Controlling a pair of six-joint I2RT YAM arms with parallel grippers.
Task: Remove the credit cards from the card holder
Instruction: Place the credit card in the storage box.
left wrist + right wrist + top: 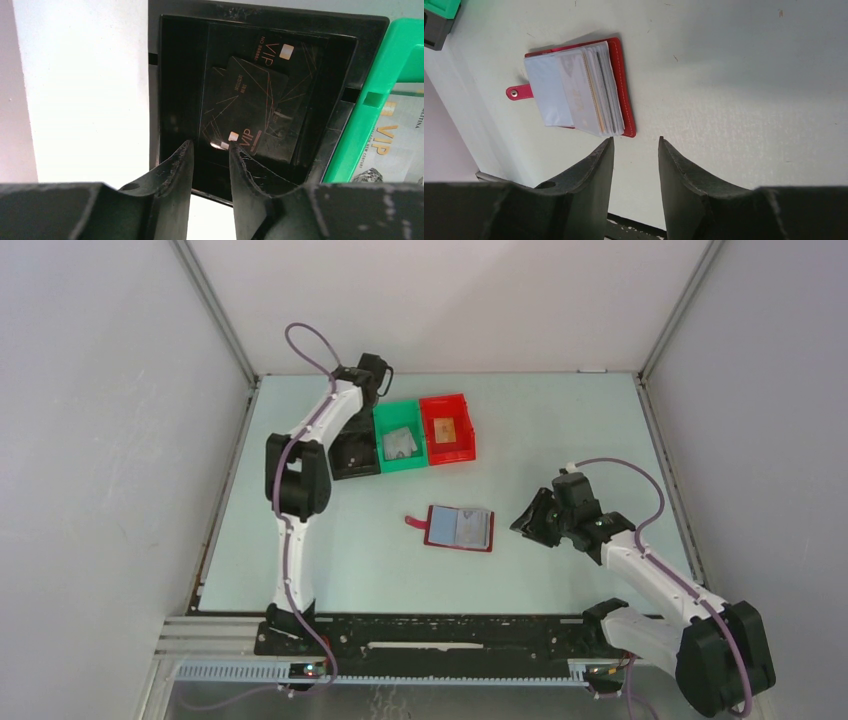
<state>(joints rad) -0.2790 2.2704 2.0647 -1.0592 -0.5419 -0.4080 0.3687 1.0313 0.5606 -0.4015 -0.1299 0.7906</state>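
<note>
The table carries three small bins in a row near its far edge, left of the middle: a black bin, a green bin and a red bin. The card holder lies open and flat near the middle of the table, its strap tab pointing toward the left edge. More cards sit in its clear sleeves.

The left arm stretches from the near edge up to the far-left corner, its wrist bent down over the black bin. The right arm leans in from the near-right corner toward the card holder.

The left gripper hangs just above the near wall of the black bin, jaws parted and empty. Three black cards lie overlapped in the bin beneath it. The right gripper is released too, hovering just beside the card holder's right edge, not touching it.

This looks like the drop-off stage: black cards lie sorted, others wait in the sleeves. The next move probably calls for steadying the card holder and pinching one thin card edge without dragging the sleeve along.
</note>
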